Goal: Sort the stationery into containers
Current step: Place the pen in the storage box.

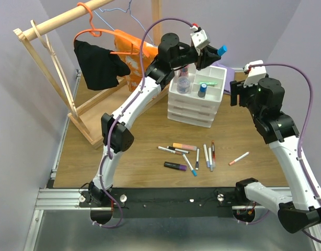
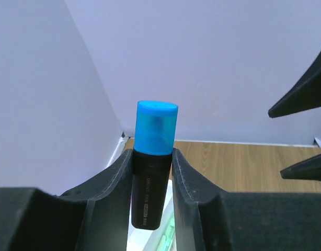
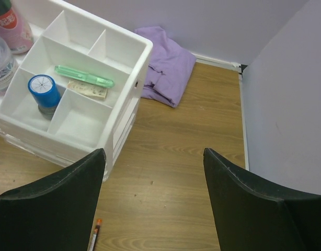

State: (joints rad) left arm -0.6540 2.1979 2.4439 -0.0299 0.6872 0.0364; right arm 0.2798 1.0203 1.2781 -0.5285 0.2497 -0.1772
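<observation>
My left gripper (image 1: pixel 214 56) is shut on a black highlighter with a blue cap (image 2: pixel 151 157), held upright above the far right corner of the white organiser's divided tray (image 1: pixel 196 99); the cap shows in the top view (image 1: pixel 222 50). The tray (image 3: pixel 118 112) holds a green highlighter (image 3: pixel 83 76), a blue-capped bottle (image 3: pixel 43 91), a pink bottle (image 3: pixel 11 26) and a clear bottle (image 3: pixel 0 63). My right gripper (image 1: pixel 234 93) is open and empty, just right of the organiser above bare table. Several pens (image 1: pixel 209 156), a pastel highlighter (image 1: pixel 184 146) and a purple highlighter (image 1: pixel 175 166) lie on the near table.
A purple cloth (image 3: pixel 165 65) lies behind the organiser at the back wall. A wooden clothes rack (image 1: pixel 50 57) with an orange bag (image 1: pixel 132 52) and a black garment (image 1: pixel 100 65) stands at the back left. An orange-capped pen (image 1: pixel 239 158) lies apart at the right.
</observation>
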